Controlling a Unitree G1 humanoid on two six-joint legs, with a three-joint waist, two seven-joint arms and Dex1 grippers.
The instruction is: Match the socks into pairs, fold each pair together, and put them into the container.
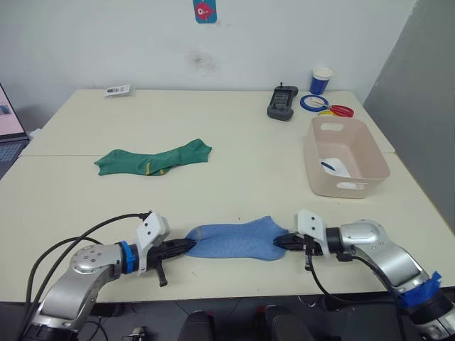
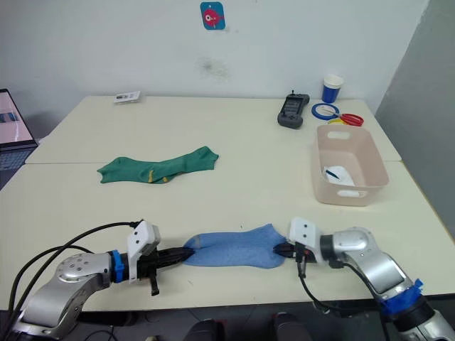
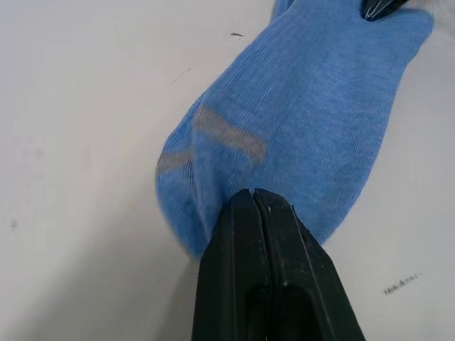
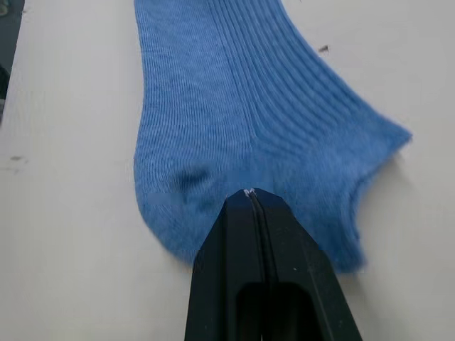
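One green sock, one light blue sock, one tub [image 1: 346, 158]

— Any writing you can make out?
— None that reads. The small card [image 1: 117, 90] at the table's far edge carries dark print, too small to tell.
— And the wall?
— A blue tag [image 2: 212, 15] with a red figure; no letters legible.

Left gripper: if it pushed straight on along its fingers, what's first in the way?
The light blue sock it already pinches; beyond that, the table top, which the fingers slant down towards.
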